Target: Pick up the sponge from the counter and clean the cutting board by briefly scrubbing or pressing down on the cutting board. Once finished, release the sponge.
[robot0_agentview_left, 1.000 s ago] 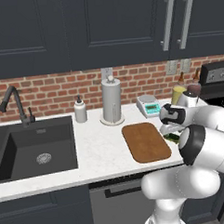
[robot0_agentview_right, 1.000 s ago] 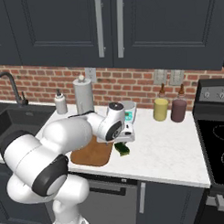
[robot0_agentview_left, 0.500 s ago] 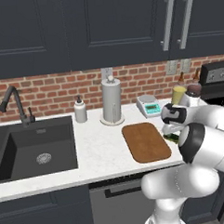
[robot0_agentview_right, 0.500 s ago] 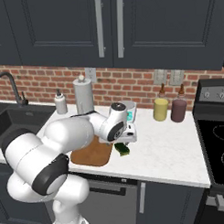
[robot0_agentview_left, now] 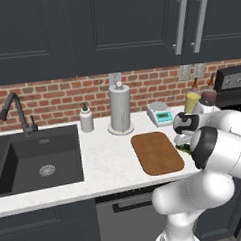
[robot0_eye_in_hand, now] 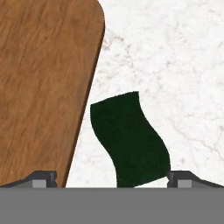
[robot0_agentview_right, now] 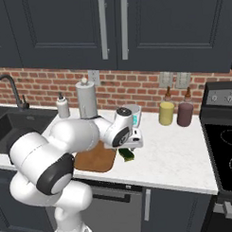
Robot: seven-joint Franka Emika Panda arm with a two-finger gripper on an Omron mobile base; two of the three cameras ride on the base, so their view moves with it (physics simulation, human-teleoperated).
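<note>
The robot's pincer has its two dark tips wide apart and nothing is between them yet. It hangs right over the small sponge with the dark green top. In the hand view the sponge lies between the two tips, a bit closer to the right one, and it sits slanted. It rests on the white speckled stone surface, just beside the edge of the flat brown wooden cutting board with rounded corners, not on it.

I think the step now is to grab the sponge. To do it well, the pincer should go straight down until the tips are on both sides of the sponge, then squeeze gently. The left tip is very near the board's edge, so it should take care not to bump it. A little turn to line up with the slanted sponge may help.

Compared with a second ago, almost nothing looks different. The arm sits in about the same spot, and the sponge and the board have not moved.
</note>
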